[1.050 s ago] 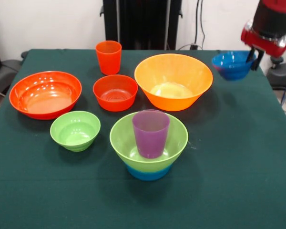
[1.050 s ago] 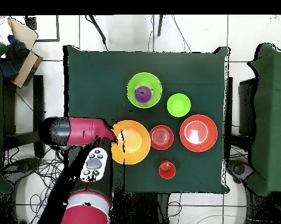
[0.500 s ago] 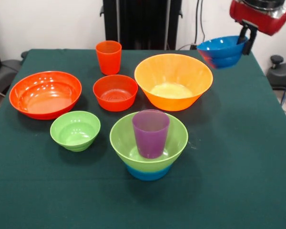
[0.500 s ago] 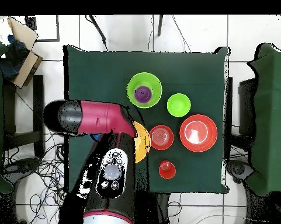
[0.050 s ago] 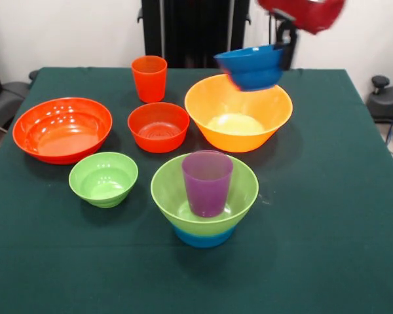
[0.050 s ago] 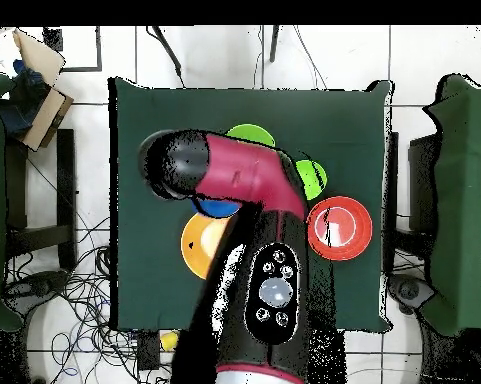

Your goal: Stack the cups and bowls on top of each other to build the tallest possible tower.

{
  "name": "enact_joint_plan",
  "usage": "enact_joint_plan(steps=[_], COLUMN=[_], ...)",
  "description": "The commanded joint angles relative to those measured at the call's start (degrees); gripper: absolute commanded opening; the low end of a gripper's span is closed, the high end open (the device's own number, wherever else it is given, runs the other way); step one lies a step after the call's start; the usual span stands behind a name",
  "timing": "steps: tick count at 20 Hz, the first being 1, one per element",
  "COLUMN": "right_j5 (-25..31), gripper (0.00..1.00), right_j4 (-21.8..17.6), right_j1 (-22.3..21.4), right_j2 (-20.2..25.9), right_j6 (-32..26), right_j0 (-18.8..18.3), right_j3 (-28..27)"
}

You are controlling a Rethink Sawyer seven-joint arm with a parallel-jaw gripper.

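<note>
- Front view: the gripper (image 5: 287, 40) grips the dark blue bowl (image 5: 251, 67) by its right rim and holds it in the air, above the far edge of the big yellow-orange bowl (image 5: 238, 111).
- Half a second ago that blue bowl hung further right, past the yellow-orange bowl's rim; a second ago it was lower and nearer the table's (image 5: 340, 216) right edge. It has come left and sits tilted a little.
- Nothing else on the table has moved: the orange-red cup (image 5: 149, 78), the medium red bowl (image 5: 158, 126), the large red bowl (image 5: 62, 129) and the small green bowl (image 5: 103, 178) stand where they did.
- The tower (image 5: 204, 196) stands at the near middle: a green bowl on a light blue one, with the purple cup (image 5: 207, 182) upright inside.
- The arm (image 5: 306, 12) is cut off at the top edge; only its red lower end shows, blurred.
- Overhead view: the arm (image 6: 234, 180) now lies across the middle of the table, further over it than half a second ago.
- It hides the tower almost wholly; only a green sliver (image 6: 250, 131) shows. It also covers the cup and the medium red bowl.
- The blue bowl (image 6: 217, 207) peeks out under the arm, beside the yellow-orange bowl (image 6: 204, 246), which is half covered.
- The gripper itself cannot be made out here.
</note>
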Motion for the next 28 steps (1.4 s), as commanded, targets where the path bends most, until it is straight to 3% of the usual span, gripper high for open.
enact_joint_plan(steps=[1, 5, 10, 15, 21, 25, 28], right_j5=[15.69, 18.24, 16.26, 20.3, 18.39, 22.21, 27.02], gripper=[0.0, 0.0, 0.0, 0.0, 0.0, 0.0, 0.0], right_j4=[-8.48, -10.56, -11.44, -9.61, -10.16, -10.27, -12.07], right_j1=[7.95, 9.35, 14.9, 15.72, 17.4, 18.42, 20.66], right_j2=[6.5, 6.26, 7.53, 10.02, 10.96, 11.9, 11.73], right_j6=[-13.07, -11.97, -10.68, -13.73, -15.61, -17.5, -20.59], right_j0=[-4.41, -4.65, -5.56, -5.93, -5.62, -6.17, -6.61], right_j3=[-19.88, -25.26, -30.98, -33.21, -33.4, -34.98, -39.49])
